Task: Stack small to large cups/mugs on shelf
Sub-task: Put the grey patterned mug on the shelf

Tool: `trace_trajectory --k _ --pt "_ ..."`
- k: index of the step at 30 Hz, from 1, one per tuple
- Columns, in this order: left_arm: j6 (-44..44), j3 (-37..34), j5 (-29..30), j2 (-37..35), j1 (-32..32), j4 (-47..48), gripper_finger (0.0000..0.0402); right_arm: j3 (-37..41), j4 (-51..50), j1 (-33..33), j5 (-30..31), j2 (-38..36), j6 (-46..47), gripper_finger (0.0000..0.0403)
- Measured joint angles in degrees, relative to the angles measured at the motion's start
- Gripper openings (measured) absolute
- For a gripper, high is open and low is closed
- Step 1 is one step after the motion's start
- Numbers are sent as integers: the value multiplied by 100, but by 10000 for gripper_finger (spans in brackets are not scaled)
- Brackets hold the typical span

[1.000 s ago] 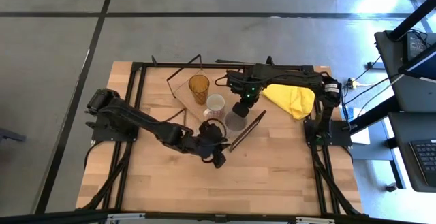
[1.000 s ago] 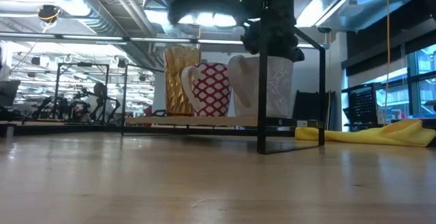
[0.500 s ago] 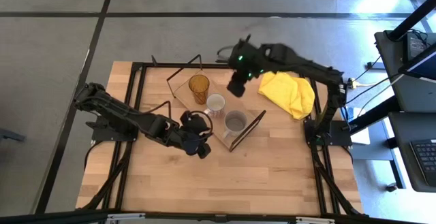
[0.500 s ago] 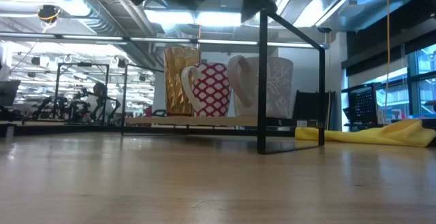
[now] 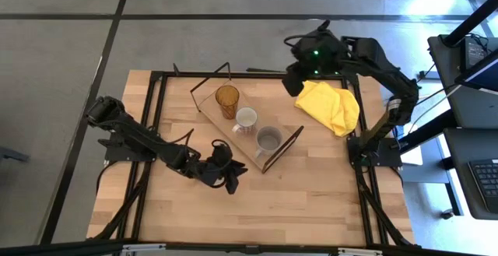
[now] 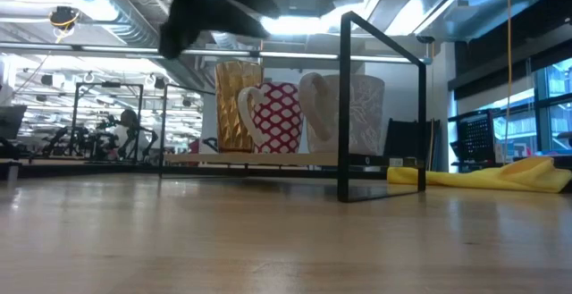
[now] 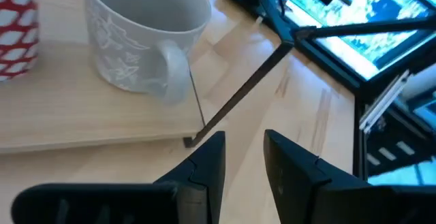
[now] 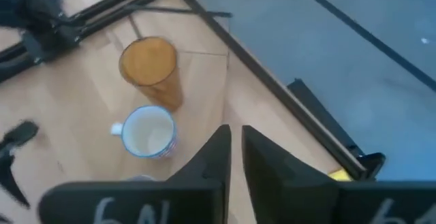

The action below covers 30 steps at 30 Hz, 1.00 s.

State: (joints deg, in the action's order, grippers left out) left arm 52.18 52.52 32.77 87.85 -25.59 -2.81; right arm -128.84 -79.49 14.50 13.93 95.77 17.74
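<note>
The amber tumbler (image 5: 227, 100), the white mug with a red pattern (image 5: 246, 120) and the grey mug (image 5: 269, 140) stand upright in a row on the light-wood shelf (image 5: 247, 152), between its black wire frames (image 5: 285, 147). The low view shows the tumbler (image 6: 237, 106), white mug (image 6: 279, 117) and grey mug (image 6: 353, 113) side by side. My left gripper (image 5: 230, 181) is over the table just near of the shelf, open by a narrow gap (image 7: 244, 159) and empty. My right gripper (image 5: 292, 85) is raised over the table's far edge, shut (image 8: 236, 149) and empty.
A crumpled yellow cloth (image 5: 331, 106) lies at the far right of the table, beside the shelf's right wire frame. Black frame rails (image 5: 156, 116) run along the table's left, right and far edges. Bare wood (image 5: 296, 201) lies near of the shelf.
My right gripper has risen from over the grey mug and gone toward the table's far edge, then right. My left gripper has drawn back from the shelf toward the table's left. The three vessels have stayed in place on the shelf.
</note>
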Motion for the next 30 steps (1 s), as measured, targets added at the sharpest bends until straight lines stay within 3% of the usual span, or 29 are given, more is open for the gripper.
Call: trace_trajectory --k 12,24,30 --pt "-131 -82 7 764 165 -1351 96 18 29 -399 354 -39 306 39" --pt "-174 -82 272 860 340 -1316 96 18 11 -409 402 -39 505 39" --pt "-235 -82 52 860 534 -1316 96 18 11 -411 404 -39 559 39"
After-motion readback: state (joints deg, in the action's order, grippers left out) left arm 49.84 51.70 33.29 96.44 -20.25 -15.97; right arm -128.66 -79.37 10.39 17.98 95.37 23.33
